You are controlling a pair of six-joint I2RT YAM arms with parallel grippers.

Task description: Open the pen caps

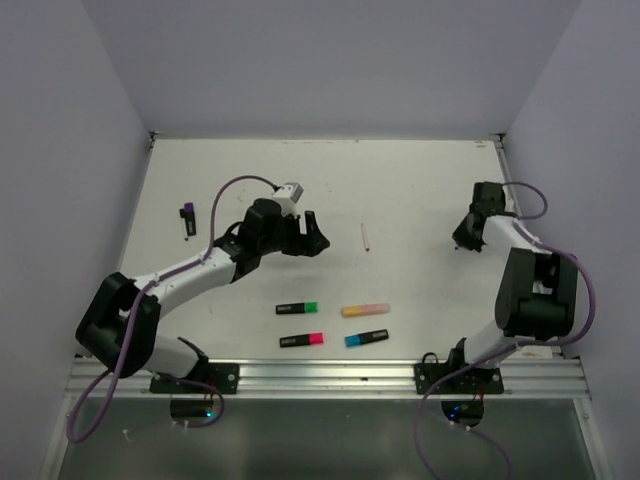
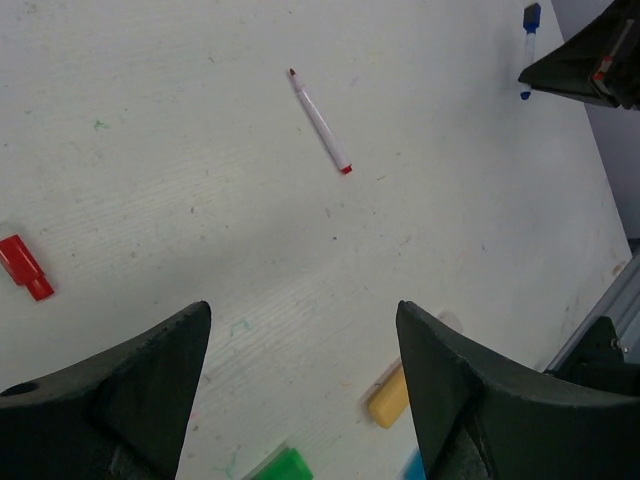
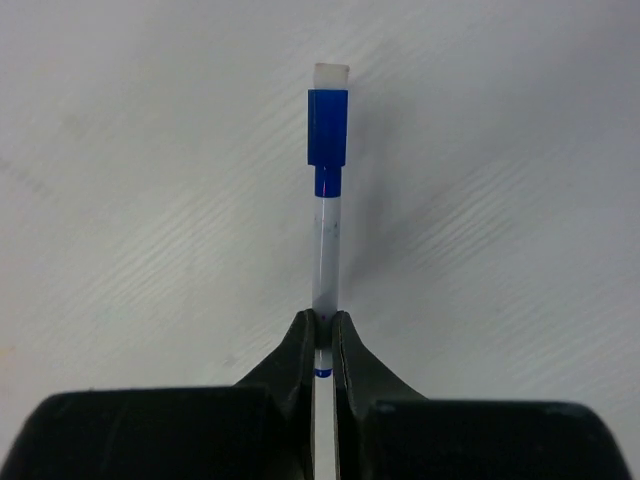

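Pinching the thin pen (image 3: 328, 250) by its tail, your right pincer (image 3: 323, 320) may let it swivel when that wide, empty left pincer (image 2: 303, 312) tugs the blue cap (image 3: 327, 125).

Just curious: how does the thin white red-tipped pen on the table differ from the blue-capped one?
The red-tipped white pen lies free on the table; the blue-capped white pen is pinched in the shut right gripper. The red-tipped pen is uncapped, a red cap lying apart; the blue-capped pen has its cap on. Both are thin and white.
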